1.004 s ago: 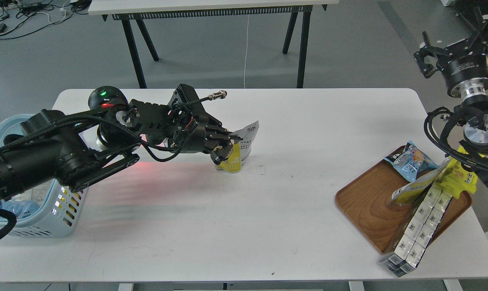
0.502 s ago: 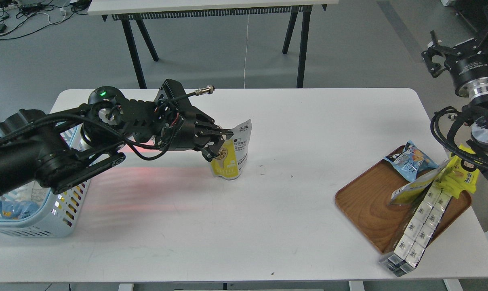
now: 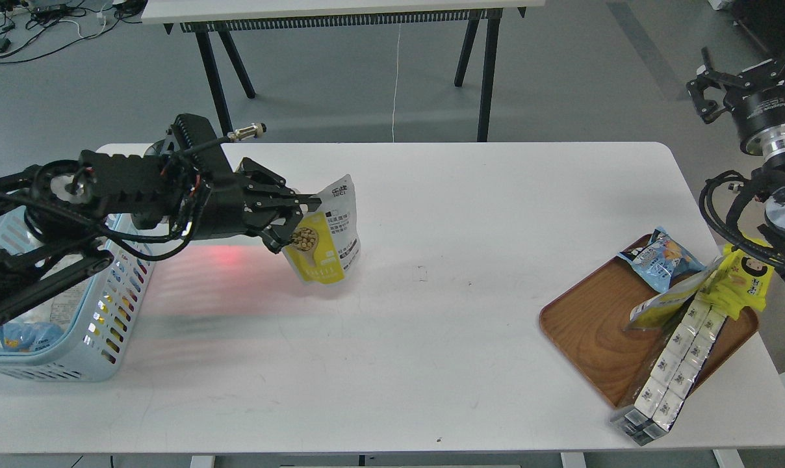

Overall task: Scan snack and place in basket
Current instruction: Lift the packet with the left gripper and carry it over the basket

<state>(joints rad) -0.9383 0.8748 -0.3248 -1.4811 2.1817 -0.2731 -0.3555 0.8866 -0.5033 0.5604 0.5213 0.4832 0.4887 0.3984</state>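
Observation:
My left gripper [image 3: 296,218] is shut on the snack [image 3: 327,240], a small pouch with a yellow front picturing a spoon of nuts and a white-grey text panel. It holds the pouch tilted, a little above the white table, left of centre. The light blue basket [image 3: 116,305] with slotted sides stands at the table's left edge, partly hidden by my left arm. My right gripper [image 3: 730,88] is raised off the table's far right corner, seen side-on and dark.
A brown wooden tray [image 3: 594,325] at the right holds a blue snack bag [image 3: 659,257], a bright yellow packet [image 3: 743,276] and long white boxes [image 3: 672,370] overhanging the tray's front edge. Red light glows on the table [image 3: 230,257] under my left arm.
My left gripper has lifted the pouch off the table and carried it left toward the basket. The right arm has drawn slightly up and right.

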